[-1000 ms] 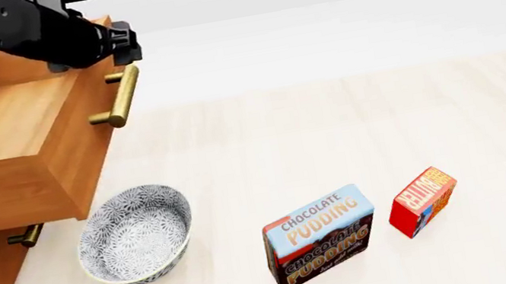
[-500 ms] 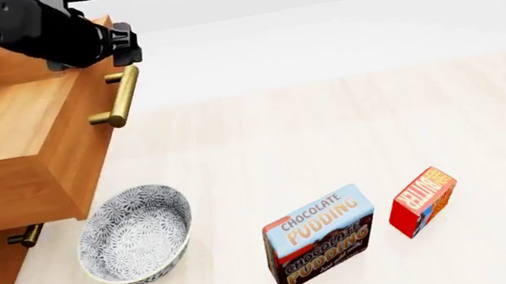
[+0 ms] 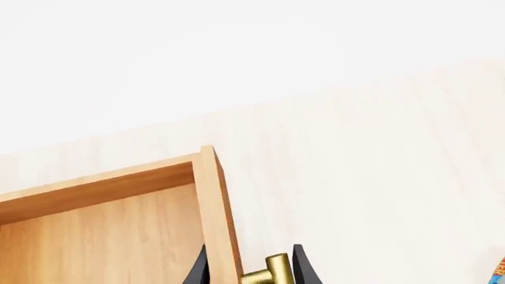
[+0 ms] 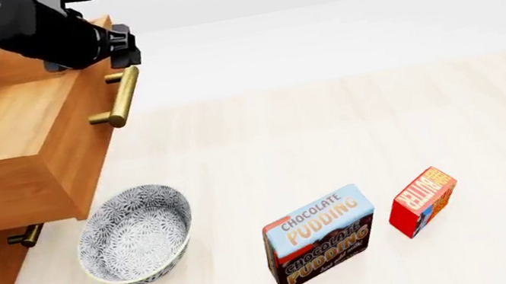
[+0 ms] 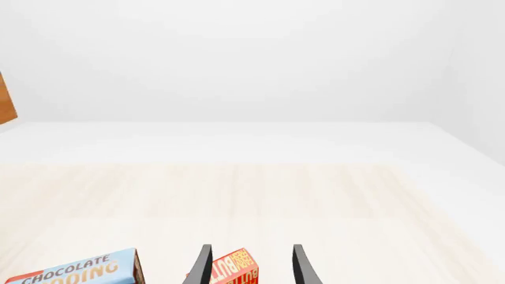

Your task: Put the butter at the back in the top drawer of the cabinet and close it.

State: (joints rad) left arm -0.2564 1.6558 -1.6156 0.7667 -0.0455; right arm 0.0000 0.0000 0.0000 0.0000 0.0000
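The orange-brown wooden top drawer (image 4: 16, 143) stands pulled out; the left gripper (image 3: 251, 269) has its jaws open, straddling the brass bar handle (image 4: 122, 96). The small red butter box (image 4: 423, 200) stands on the pale wooden table (image 4: 333, 128), just beside the blue-and-brown pudding box (image 4: 321, 237). The right gripper (image 5: 251, 266) is spread open near the butter.

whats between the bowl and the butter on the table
The Chocolate Pudding box stands between the patterned bowl and the butter; the front view shows all three in a row, with bare table on either side of it.

A pale wood-grain surface (image 4: 334, 136) stretches forward and gives way to a plain white floor or ledge (image 4: 338, 35) behind it. Beyond stands a bare white wall (image 5: 252, 53), evenly and softly lit, seemingly without hard shadows.
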